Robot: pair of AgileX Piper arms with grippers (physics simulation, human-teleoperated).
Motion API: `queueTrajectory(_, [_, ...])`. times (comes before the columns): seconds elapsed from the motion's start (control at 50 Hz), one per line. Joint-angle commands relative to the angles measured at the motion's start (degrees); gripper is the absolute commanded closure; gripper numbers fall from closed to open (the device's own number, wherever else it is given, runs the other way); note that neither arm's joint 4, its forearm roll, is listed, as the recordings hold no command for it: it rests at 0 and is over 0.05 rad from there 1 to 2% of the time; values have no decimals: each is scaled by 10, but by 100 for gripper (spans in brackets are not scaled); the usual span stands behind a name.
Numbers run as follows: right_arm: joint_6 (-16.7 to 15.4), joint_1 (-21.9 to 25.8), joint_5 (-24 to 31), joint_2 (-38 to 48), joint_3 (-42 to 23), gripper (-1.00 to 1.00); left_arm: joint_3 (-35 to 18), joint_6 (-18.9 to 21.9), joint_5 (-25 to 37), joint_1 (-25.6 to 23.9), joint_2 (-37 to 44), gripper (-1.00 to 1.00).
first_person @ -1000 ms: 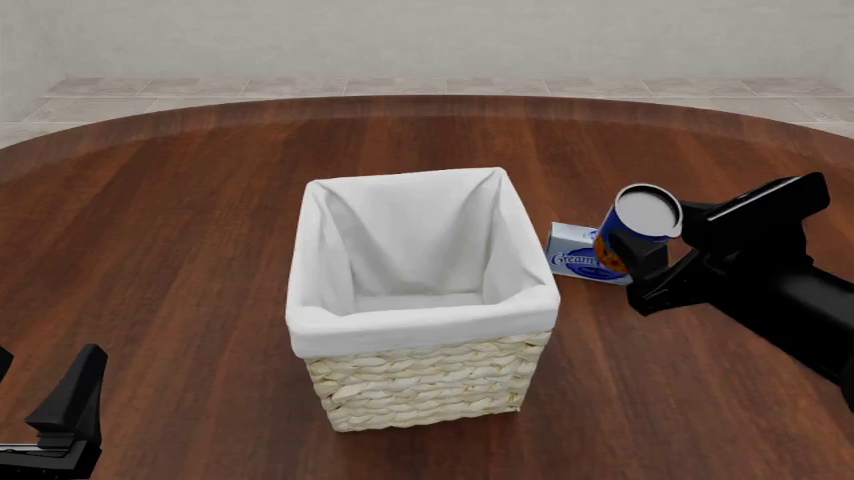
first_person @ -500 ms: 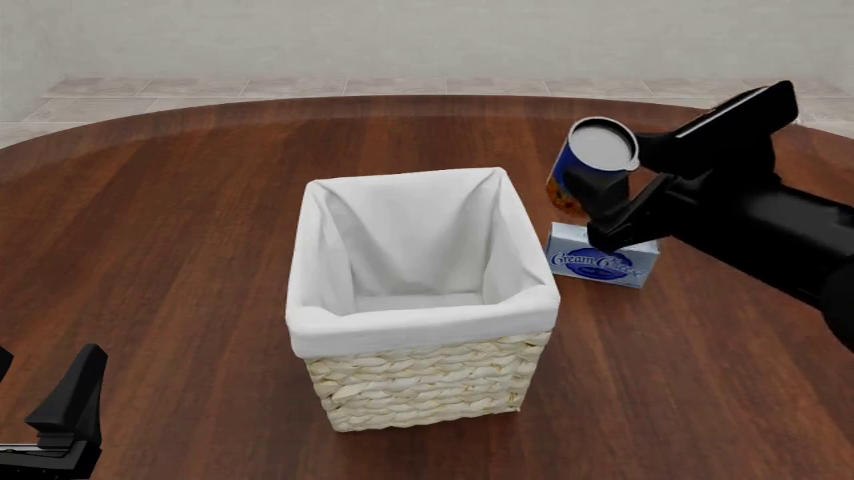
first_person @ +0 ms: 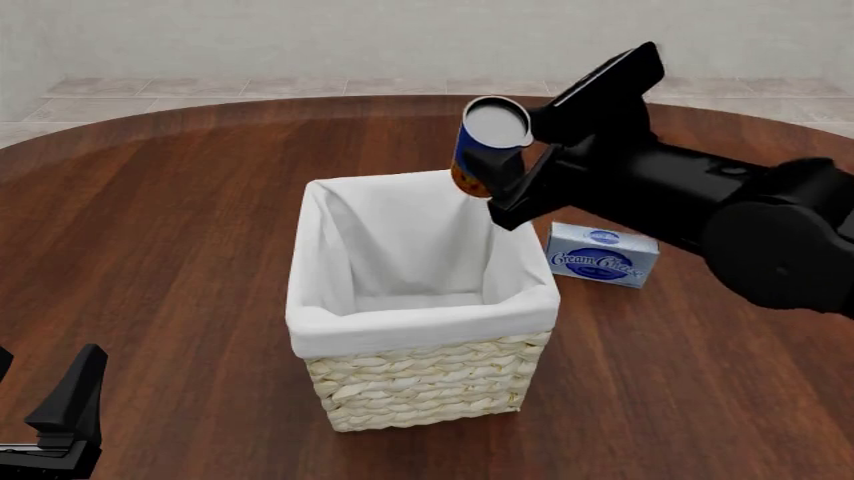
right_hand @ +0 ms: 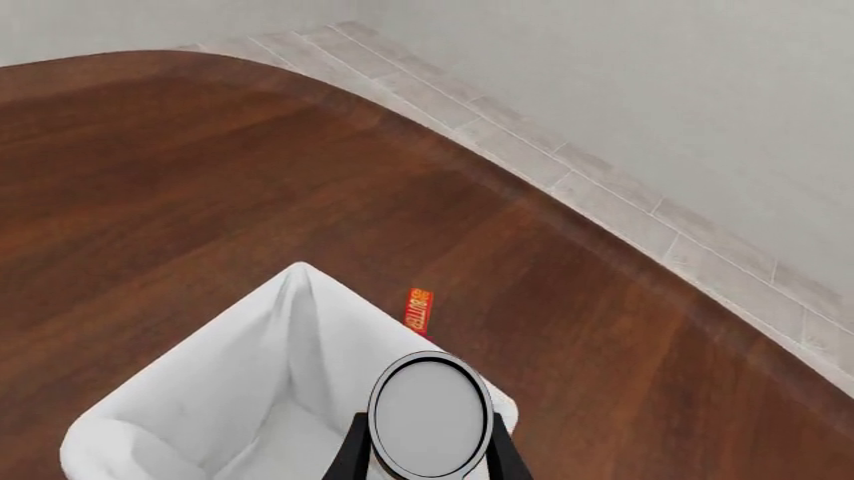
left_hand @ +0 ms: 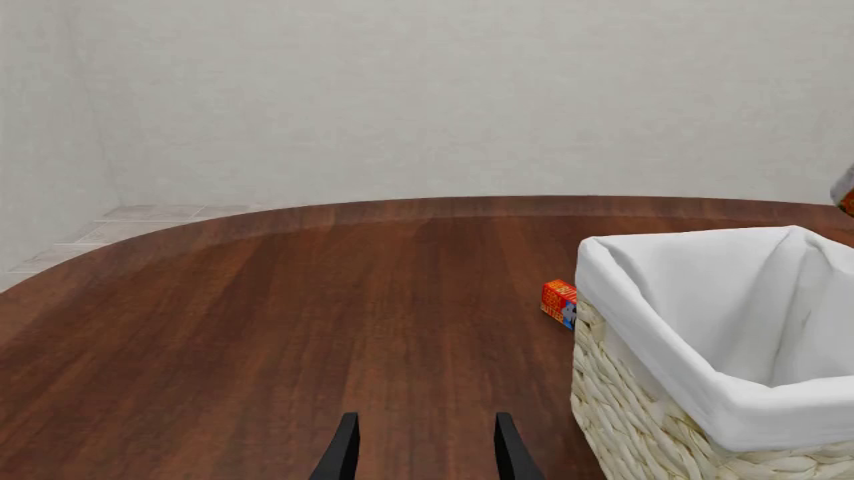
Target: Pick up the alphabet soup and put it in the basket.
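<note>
The left gripper [first_person: 60,415] rests at the near left table [first_person: 174,250] edge, fingers spread and empty, well apart from the work. The basket [first_person: 420,375] stands mid-table, mouth open upward. The right gripper [first_person: 514,165] pinches the can [first_person: 487,145], held in the air above the basket's far right corner, lid tilted toward the camera, long axis near vertical. The basket interior lies below and nearer the camera, so release likely needs a short inward shift. A cheese box [first_person: 603,254] lies right of the basket.
</note>
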Motion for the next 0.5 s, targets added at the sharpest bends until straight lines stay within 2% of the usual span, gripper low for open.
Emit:
queueTrajectory(0.02, [7,43,7,47,-55,100,0,0,0,0,0,-100])
queueTrajectory(0.32, [1,77,25,94,-84,100,0,0,0,0,0,-100])
queueTrajectory(0.36, [5,80,26,102,-86,100,0,0,0,0,0,-100])
queueTrajectory(0.4, [22,85,32,112,-90,100,0,0,0,0,0,-100])
queueTrajectory(0.5, [17,86,27,134,-84,100,0,0,0,0,0,-100])
